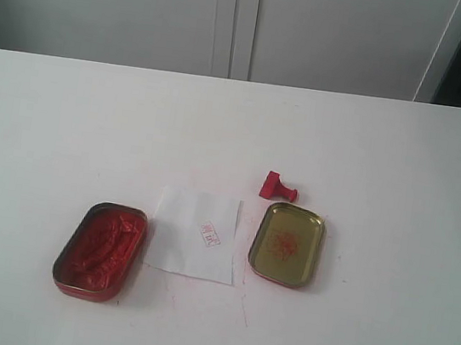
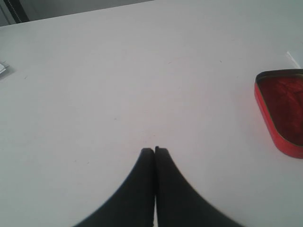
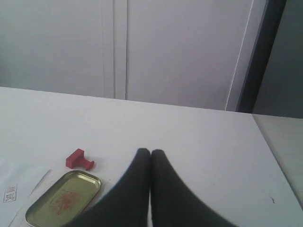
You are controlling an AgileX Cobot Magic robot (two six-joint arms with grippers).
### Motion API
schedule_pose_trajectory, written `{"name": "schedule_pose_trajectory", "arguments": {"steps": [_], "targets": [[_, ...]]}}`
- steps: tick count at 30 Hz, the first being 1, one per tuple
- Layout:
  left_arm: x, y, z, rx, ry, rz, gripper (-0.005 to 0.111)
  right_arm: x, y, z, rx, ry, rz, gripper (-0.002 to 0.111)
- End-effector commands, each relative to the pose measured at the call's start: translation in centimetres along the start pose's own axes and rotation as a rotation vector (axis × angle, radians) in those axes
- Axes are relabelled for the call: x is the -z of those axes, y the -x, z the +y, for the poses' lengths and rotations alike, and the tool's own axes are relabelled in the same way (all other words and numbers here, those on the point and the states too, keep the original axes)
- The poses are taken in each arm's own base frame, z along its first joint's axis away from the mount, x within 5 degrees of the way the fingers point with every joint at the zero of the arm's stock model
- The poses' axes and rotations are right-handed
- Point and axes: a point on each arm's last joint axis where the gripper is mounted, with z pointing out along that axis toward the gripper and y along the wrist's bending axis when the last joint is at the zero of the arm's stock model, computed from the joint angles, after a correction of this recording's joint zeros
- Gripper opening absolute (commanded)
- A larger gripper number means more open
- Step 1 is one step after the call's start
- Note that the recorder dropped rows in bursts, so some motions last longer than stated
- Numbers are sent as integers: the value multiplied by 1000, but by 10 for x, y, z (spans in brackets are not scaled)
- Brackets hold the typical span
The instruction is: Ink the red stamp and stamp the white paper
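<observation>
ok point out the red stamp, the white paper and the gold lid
red stamp (image 1: 274,183): exterior view, on its square block
white paper (image 1: 181,232): exterior view, on its blank left half
gold lid (image 1: 297,263): exterior view, on its bare inner floor

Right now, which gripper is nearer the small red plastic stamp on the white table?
Right. The right gripper has the red plastic stamp just ahead, beside the gold tin lid. The left gripper sees only the red ink tin, no stamp in view.

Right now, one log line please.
red stamp on its side beside gold lid | white paper marked | left gripper shut, empty | right gripper shut, empty
</observation>
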Motion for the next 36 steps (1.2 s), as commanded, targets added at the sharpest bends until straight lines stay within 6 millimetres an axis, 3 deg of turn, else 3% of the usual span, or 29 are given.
{"name": "schedule_pose_trajectory", "arguments": {"steps": [1, 29, 36], "targets": [[0, -1, 0, 0, -1, 1, 0, 8, -18, -2, 48, -34, -49, 0], [0, -1, 0, 0, -1, 1, 0, -29, -113, -2, 56, -26, 163, 0], [0, -1, 0, 0, -1, 1, 0, -30, -111, -2, 56, -26, 135, 0]]}}
